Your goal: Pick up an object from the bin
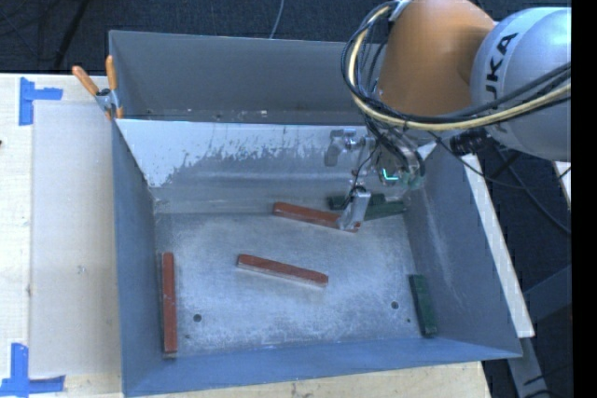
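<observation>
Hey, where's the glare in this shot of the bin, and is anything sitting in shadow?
In the camera view, the brightest sheen runs across the bin's sloped back wall; the arm's orange cover catches light too; the tool and the dark green piece beside it sit in the arm's shadow; the red-brown stick mid-floor is evenly lit.

three red-brown bars (282, 270), two green bars (423, 305)

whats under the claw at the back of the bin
The right end of a red-brown stick lies under the claw, with a dark green piece beside it. The claw covers that end, so contact between them cannot be seen.
</observation>
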Robot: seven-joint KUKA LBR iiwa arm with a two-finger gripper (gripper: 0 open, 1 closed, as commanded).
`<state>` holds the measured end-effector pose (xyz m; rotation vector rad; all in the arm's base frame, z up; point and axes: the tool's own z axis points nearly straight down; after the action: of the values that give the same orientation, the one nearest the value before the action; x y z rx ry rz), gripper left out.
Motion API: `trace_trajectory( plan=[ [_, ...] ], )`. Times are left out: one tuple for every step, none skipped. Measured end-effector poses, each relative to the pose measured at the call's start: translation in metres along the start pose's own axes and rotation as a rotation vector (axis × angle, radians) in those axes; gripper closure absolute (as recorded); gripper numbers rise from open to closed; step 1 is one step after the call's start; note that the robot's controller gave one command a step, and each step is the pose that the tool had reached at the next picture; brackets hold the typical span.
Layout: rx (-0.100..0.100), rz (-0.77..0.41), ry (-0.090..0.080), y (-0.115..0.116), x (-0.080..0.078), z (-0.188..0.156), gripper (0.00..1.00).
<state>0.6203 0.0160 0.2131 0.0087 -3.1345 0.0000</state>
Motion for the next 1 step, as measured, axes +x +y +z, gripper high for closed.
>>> trace_trajectory(
  plan=[
    [0.002, -0.24, -0.014, -0.0259, 0.0552, -0.1116, 0.0]
  ],
)
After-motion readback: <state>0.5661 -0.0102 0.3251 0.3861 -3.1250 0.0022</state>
